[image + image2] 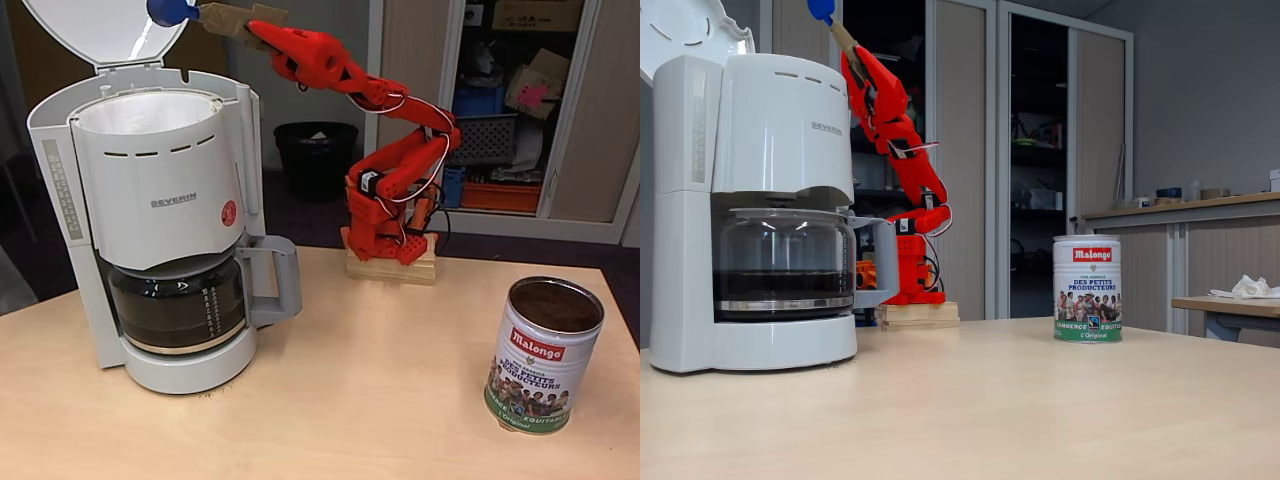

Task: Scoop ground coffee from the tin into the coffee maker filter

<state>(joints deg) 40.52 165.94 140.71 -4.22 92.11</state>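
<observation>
Red arm (400, 150) stretched up and left from its wooden base block (392, 268) at the back of the desk (380, 400). Claw (255, 30) sits high, above and just right of the open top of the white Severin coffee maker (160, 210); also seen in another fixed view (852, 55). Claw is clamped on the tan handle of a scoop (215, 18) with a blue bowl end (170, 11); the blue end is next to the raised lid (100, 30), above the basket's rear right rim. Can't tell what's in the scoop.

Coffee maker filter (140, 112): white paper lining the round basket, top open, contents not visible. Glass carafe (180, 305) sits under the basket on the warming plate, dark liquid in the lower part (780, 285).

Tin (543, 355) stands upright on the desk at right, well apart from the machine, lid off. Ground coffee (556, 305) fills it near the rim, dark brown. Malongo label faces the camera in both fixed views (1087, 290).

Black bin (315, 155) on the floor behind the desk.
</observation>
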